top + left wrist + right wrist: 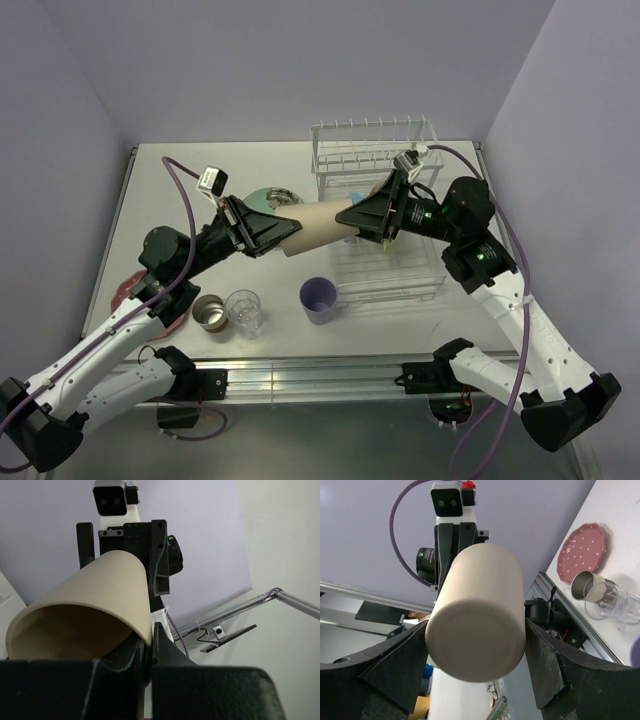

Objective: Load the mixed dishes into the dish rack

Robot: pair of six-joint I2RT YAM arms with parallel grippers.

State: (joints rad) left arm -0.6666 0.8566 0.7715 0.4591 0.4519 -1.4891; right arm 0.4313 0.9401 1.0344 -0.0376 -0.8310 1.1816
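handover step: tan cup in mid-air near the rack, left claw pinching its rim, right claw closing on its base; next, you free the left, then rack it

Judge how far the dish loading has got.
Early. Blue, yellow and brown items show in the dish rack. The tan cup is gripped by left gripper, with right gripper closing on it. Lavender cup, clear glass, steel cup, pink plate and mint-green plate sit on the table.
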